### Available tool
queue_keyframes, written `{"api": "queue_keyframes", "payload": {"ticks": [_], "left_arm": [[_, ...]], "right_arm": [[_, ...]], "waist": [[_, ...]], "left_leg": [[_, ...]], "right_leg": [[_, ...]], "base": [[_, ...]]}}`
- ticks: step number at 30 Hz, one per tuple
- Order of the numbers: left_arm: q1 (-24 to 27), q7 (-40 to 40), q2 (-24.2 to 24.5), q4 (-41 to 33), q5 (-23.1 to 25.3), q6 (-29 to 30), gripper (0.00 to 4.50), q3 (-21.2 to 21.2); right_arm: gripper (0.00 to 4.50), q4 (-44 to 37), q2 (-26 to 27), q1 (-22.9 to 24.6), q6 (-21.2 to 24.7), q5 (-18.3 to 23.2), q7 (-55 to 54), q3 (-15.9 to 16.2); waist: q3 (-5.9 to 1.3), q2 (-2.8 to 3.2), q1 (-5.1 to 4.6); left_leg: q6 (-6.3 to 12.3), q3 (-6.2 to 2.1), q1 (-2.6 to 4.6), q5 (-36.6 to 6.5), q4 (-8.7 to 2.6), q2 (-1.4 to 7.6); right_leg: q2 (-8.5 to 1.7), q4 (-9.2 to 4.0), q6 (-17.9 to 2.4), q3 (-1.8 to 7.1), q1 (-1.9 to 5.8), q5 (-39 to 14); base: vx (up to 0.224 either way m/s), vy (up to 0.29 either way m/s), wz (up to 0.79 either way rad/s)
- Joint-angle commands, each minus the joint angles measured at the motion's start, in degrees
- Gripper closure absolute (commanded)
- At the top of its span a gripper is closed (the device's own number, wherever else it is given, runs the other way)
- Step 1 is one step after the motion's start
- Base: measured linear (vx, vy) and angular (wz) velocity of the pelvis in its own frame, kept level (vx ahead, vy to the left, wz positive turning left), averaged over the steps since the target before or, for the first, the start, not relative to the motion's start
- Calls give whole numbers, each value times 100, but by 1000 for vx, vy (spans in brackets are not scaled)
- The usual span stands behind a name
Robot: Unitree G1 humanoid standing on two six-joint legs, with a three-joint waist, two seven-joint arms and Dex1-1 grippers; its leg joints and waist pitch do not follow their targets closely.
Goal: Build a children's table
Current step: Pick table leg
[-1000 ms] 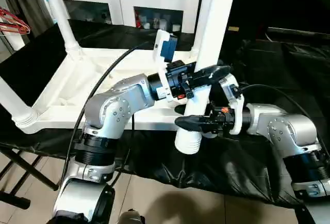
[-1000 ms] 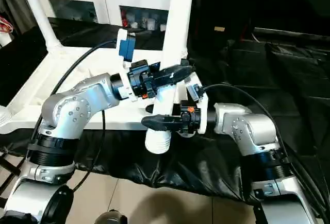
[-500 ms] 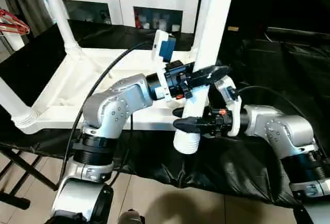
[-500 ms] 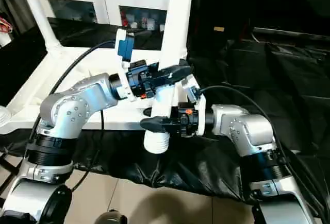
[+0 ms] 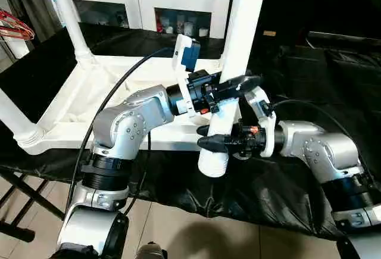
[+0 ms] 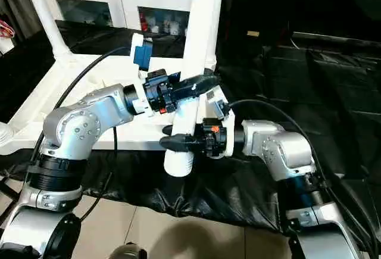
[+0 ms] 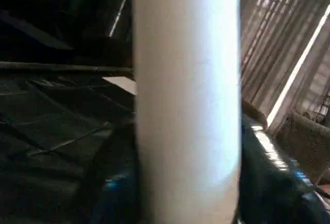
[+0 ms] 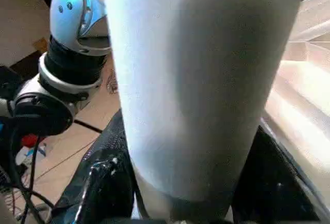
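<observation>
Left eye view: tabletop [image 5: 113, 92] upside down on black cloth [image 5: 280, 193], two legs up at left.
Leg [image 5: 235, 62]: upright off near edge, threaded end low.
Left gripper [image 5: 235, 86]: clamped around leg, higher.
Right gripper [image 5: 214, 143]: clamped around leg, near threaded end.
Cabinet [image 5: 149, 0]: behind.

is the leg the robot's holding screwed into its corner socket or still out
Out: the leg hangs near upright in both grippers, its ribbed end bare, below the tabletop edge.

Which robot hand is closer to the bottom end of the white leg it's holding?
Right. The right gripper clasps the leg just above its threaded bottom end; the left gripper grips higher up.
</observation>
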Motion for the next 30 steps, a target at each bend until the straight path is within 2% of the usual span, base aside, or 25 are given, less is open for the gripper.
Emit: {"api": "queue_keyframes", "payload": {"ticks": [1,4,8,9,12,13,14,15,16,17,18,19,20,21,22,23,24,25,26,28,29,30], "left_arm": [[-169,15,-66,-27,-128,-43,163,99],[-191,156,-190,24,-88,-379,143,274],[-227,272,-298,60,-138,-671,139,497],[-318,425,-325,150,-201,-968,139,797],[-351,479,-322,191,-225,-1041,139,895],[-404,478,-92,367,-97,-1112,139,1007],[-408,473,-63,388,-81,-1109,139,1012],[-407,399,220,560,174,-1140,139,936],[-407,399,220,560,174,-1140,139,936],[-369,273,406,665,429,-1270,139,767],[-362,255,435,682,473,-1290,139,730],[-299,92,694,834,866,-1459,139,401],[-190,-211,995,1100,1421,-1805,139,-107],[-190,-211,995,1100,1421,-1805,139,-107],[-103,-450,1211,1372,1897,-2143,139,-566],[-70,-573,1268,1497,2054,-2279,139,-746],[1,-853,1372,1784,2378,-2589,139,-1135],[-5,-1036,1369,2031,2493,-2775,139,-1329],[-13,-1112,1371,2129,2536,-2853,139,-1394],[-105,-1554,1389,2758,2814,-3276,139,-1742],[-110,-1567,1390,2781,2824,-3287,139,-1750],[-192,-1733,1395,3114,2973,-3483,139,-1849]], "right_arm": [[259,77,-4,-64,0,-33,-153,-138],[259,23,56,-13,-60,-17,-280,-216],[259,-33,133,30,-147,-5,-440,-344],[260,-156,203,115,-260,15,-716,-546],[260,-202,219,149,-302,16,-803,-605],[260,-366,222,309,-452,-57,-1076,-761],[260,-384,221,326,-475,-71,-1106,-775],[260,-506,209,454,-612,-182,-1348,-879],[260,-506,209,454,-612,-182,-1348,-879],[260,-570,176,524,-691,-273,-1468,-907],[260,-576,172,533,-698,-286,-1490,-914],[260,-631,141,613,-751,-398,-1685,-971],[260,-688,86,731,-898,-645,-1980,-1009],[260,-688,86,731,-898,-645,-1980,-1009],[260,-706,51,819,-988,-841,-2240,-1046],[260,-704,49,857,-1054,-942,-2377,-1062],[260,-695,51,941,-1210,-1172,-2690,-1094],[260,-675,57,996,-1253,-1275,-2912,-1136],[260,-665,57,1015,-1281,-1319,-2985,-1145],[260,-662,76,1141,-1378,-1481,-3367,-1241],[260,-666,77,1146,-1380,-1482,-3375,-1246],[260,-734,91,1223,-1401,-1492,-3467,-1305]], "waist": [[-468,-78,-14],[-471,-59,-11],[-479,-62,-11],[-473,-48,-13],[-477,-60,-17],[-475,-27,-11],[-469,-11,-5],[-473,-18,-23],[-477,-12,-30],[-480,9,-26],[-475,3,-32],[-474,18,-22],[-473,-7,-47],[-461,11,-38],[-459,11,-34],[-471,24,-38],[-466,28,-39],[-478,45,-52],[-472,33,-52],[-489,59,-64],[-483,41,-71],[-483,39,-80]], "left_leg": [[130,-6,62,-884,-310,74],[129,-14,62,-877,-311,74],[125,-17,53,-868,-310,73],[119,-16,53,-892,-311,70],[91,-16,57,-914,-310,59],[91,-22,62,-931,-314,62],[93,-20,64,-925,-317,61],[78,-23,77,-953,-325,52],[52,-28,83,-980,-335,51],[31,-33,87,-996,-335,51],[31,-27,90,-1012,-339,55],[3,-47,102,-1034,-358,68],[-2,-31,103,-1038,-355,61],[-35,-38,108,-1077,-372,63],[-37,-47,117,-1057,-386,63],[-86,-34,117,-1073,-376,60],[-103,-38,120,-1074,-388,55],[-162,-31,120,-1092,-380,53],[-149,-22,118,-1093,-385,44],[-204,-35,119,-1137,-385,49],[-173,-27,108,-1141,-387,40],[-160,-22,113,-1201,-383,41]], "right_leg": [[-371,-421,-754,203,396,-1570],[-370,-420,-757,202,400,-1538],[-373,-417,-779,199,412,-1451],[-373,-428,-769,201,407,-1466],[-368,-419,-749,193,417,-1486],[-369,-417,-745,192,409,-1507],[-366,-449,-678,202,394,-1550],[-347,-448,-591,191,386,-1590],[-339,-430,-525,189,389,-1647],[-356,-447,-511,187,388,-1700],[-348,-465,-492,189,377,-1734],[-350,-466,-440,194,365,-1773],[-340,-456,-420,198,364,-1771],[-343,-470,-278,210,349,-1921],[-363,-515,-235,212,345,-1969],[-355,-477,-223,217,348,-1941],[-365,-509,-219,218,342,-1951],[-372,-474,-245,224,352,-1908],[-373,-507,-248,223,350,-1915],[-380,-460,-360,223,369,-1744],[-378,-490,-374,223,373,-1717],[-385,-479,-436,224,381,-1683]], "base": [[0,0,0],[0,0,0],[0,0,0],[0,0,0],[0,0,0],[0,0,0],[0,0,0],[0,0,0],[0,0,0],[0,0,0],[0,0,0],[0,0,0],[0,0,0],[0,0,0],[0,0,0],[0,0,0],[0,0,0],[0,0,0],[0,0,0],[0,0,0],[0,0,0],[0,0,0]]}}
